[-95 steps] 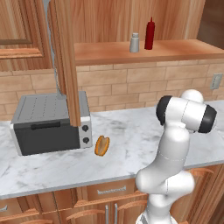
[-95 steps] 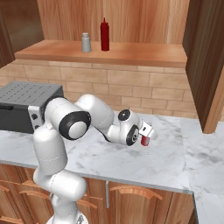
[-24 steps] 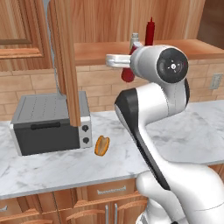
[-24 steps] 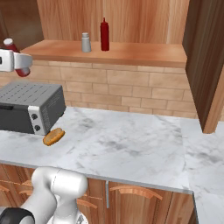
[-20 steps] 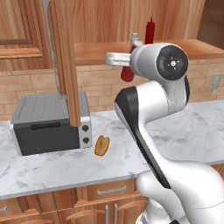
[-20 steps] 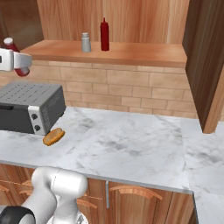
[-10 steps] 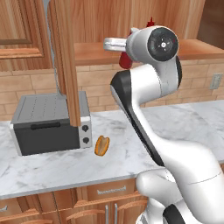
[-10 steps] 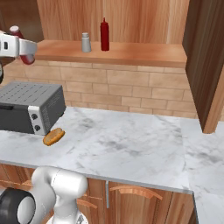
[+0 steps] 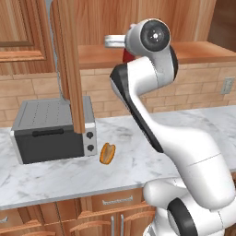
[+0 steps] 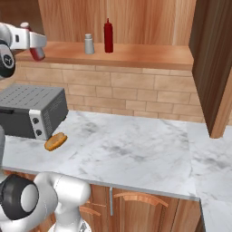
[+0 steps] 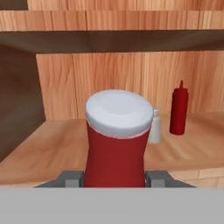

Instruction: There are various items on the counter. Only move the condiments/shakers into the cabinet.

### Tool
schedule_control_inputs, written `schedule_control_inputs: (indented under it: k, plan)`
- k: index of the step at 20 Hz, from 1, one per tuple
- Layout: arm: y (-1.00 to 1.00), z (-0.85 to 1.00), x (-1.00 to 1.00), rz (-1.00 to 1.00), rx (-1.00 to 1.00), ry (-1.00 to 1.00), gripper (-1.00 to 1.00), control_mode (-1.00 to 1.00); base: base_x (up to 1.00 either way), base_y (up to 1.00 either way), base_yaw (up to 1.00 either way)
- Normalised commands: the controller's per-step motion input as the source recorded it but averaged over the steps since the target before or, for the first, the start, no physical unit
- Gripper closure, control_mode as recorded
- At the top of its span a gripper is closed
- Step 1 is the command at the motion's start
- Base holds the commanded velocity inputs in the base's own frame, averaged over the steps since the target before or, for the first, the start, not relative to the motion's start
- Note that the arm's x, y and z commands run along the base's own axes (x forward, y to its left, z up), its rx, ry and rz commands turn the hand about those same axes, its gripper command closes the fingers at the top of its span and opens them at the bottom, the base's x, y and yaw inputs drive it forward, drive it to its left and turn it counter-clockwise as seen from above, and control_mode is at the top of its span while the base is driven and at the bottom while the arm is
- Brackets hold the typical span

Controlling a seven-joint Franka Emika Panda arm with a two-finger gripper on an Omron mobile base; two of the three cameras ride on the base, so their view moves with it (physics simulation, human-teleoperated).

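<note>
A red bottle [image 11: 116, 144] is gripped between the fingers of the claw [image 11: 114, 177] and held level with the cabinet shelf [image 10: 136, 54] — at its left end. On the shelf stand the grey shaker [image 10: 89, 44] and a second red bottle [image 10: 108, 36] (just beside each other). The bun [image 9: 107, 153] lies on the bench [image 10: 136, 149] by the toaster oven [image 9: 50, 131].
</note>
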Motion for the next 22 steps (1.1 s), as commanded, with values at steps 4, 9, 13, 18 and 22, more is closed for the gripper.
schedule_control_inputs:
  k: [4, 9, 13, 18, 22]
  plan:
    - [0.00, -0.02, 0.50, 0.00, -0.04, 0.00, 1.00, -1.00, 0.00, 0.00, 0.00]
    - [-0.01, -0.04, 0.51, 0.00, -0.01, 0.06, 1.00, -1.00, 0.00, 0.00, 0.00]
    - [-0.13, -0.01, 0.50, 0.00, 0.00, 0.12, 1.00, -1.00, 0.00, 0.00, 0.00]
    - [-0.19, 0.00, 0.29, 0.00, 0.00, 0.08, 1.00, -1.00, 0.00, 0.00, 0.00]
    - [-0.11, 0.00, 0.14, 0.00, 0.00, 0.00, 1.00, -1.00, 0.00, 0.00, 0.00]
